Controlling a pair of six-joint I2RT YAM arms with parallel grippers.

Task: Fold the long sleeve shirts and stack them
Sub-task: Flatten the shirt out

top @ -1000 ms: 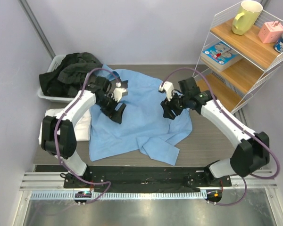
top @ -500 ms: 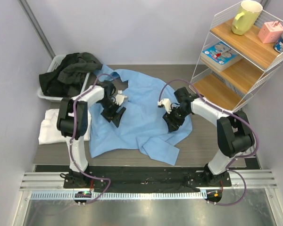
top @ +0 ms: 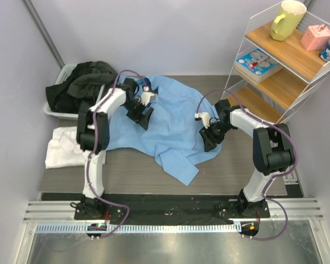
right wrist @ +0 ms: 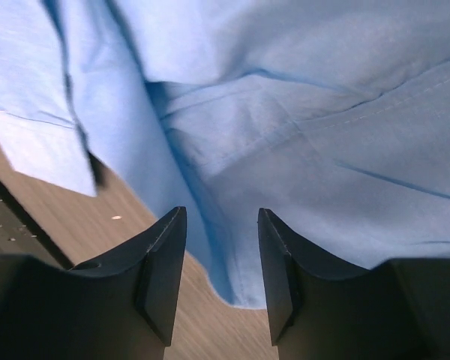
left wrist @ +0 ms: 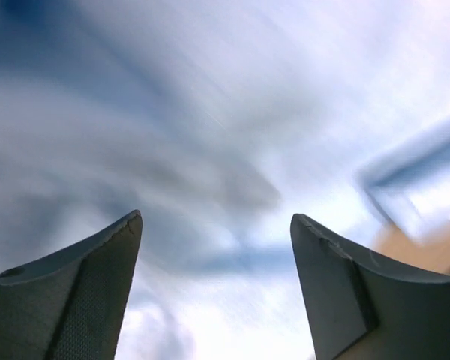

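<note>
The light blue long sleeve shirt (top: 173,129) lies crumpled across the middle of the wooden table (top: 126,171). A white long sleeve shirt (top: 63,153) lies folded at the left, partly under the blue one. My left gripper (top: 143,114) hovers over the blue shirt's far left part; in the left wrist view my left gripper (left wrist: 216,217) is wide open over blurred blue cloth (left wrist: 210,112). My right gripper (top: 209,139) is at the shirt's right edge. In the right wrist view my right gripper (right wrist: 221,211) stands open, the blue hem (right wrist: 240,277) lying below the gap.
A white bin (top: 55,111) heaped with black clothes (top: 82,82) stands at the back left. A wire shelf (top: 275,74) with a yellow mug (top: 286,19), a pink box and a book stands at the right, close to the right arm.
The blue shirt's near left part now lies farther back. My left gripper moved toward the far side, my right gripper outward to the shirt's right edge.
</note>
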